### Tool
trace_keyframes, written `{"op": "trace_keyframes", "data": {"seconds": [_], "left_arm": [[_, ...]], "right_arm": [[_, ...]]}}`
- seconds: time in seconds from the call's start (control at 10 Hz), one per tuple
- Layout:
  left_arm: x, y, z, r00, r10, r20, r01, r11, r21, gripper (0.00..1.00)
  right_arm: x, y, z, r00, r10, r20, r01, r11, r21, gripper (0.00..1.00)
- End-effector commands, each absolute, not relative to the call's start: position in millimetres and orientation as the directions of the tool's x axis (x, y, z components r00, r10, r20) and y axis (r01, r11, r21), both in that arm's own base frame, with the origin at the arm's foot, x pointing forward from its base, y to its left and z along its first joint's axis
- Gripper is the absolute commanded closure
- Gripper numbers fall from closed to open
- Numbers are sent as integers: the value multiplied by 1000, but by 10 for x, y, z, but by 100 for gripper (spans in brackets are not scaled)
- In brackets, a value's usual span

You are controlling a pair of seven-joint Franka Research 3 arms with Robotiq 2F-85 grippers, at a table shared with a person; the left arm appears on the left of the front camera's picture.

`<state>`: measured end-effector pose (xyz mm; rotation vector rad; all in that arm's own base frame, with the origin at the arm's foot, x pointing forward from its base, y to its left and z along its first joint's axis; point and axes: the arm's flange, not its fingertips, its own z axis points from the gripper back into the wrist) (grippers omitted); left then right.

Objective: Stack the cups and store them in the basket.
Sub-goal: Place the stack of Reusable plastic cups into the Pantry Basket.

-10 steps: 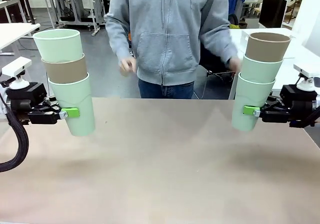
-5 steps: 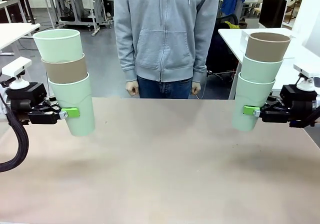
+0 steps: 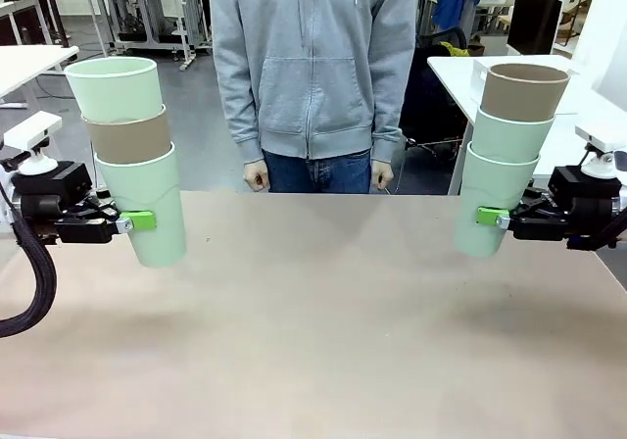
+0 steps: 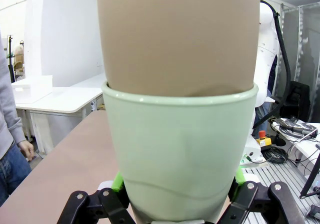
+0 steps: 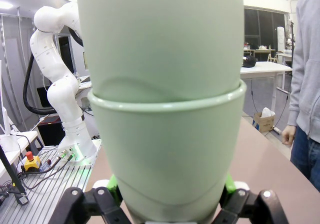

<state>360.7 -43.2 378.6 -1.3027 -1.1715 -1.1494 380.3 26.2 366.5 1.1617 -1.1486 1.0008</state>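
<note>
L gripper (image 3: 145, 221) pinches left stack (image 3: 132, 145), R gripper (image 3: 488, 218) right stack (image 3: 509, 140); front: brown top cup (image 3: 524, 91).

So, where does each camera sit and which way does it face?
Front: between the arms, facing the grey-hooded person across the brown table; left gripper and right gripper each clamp stacked mint-green and tan plastic tumblers.
Left wrist: along its fingers at the left stack.
Right wrist: along its fingers at the right stack.
Shared: both wrist views catch the person's hand.

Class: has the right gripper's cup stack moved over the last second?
No. The cup stack holds the same place against the table edge behind it.
</note>
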Motion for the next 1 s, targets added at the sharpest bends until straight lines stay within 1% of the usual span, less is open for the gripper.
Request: {"op": "trace_keyframes", "data": {"seconds": [0.0,0.9], "left_arm": [[3599,-439,3824,68,55,996,997,-38,-66,13],[3599,-439,3824,68,55,996,997,-38,-66,13]], "right_arm": [[3815,278,3686,139,0,990,-979,148,137,16],[3815,278,3686,139,0,990,-979,148,137,16]]}}
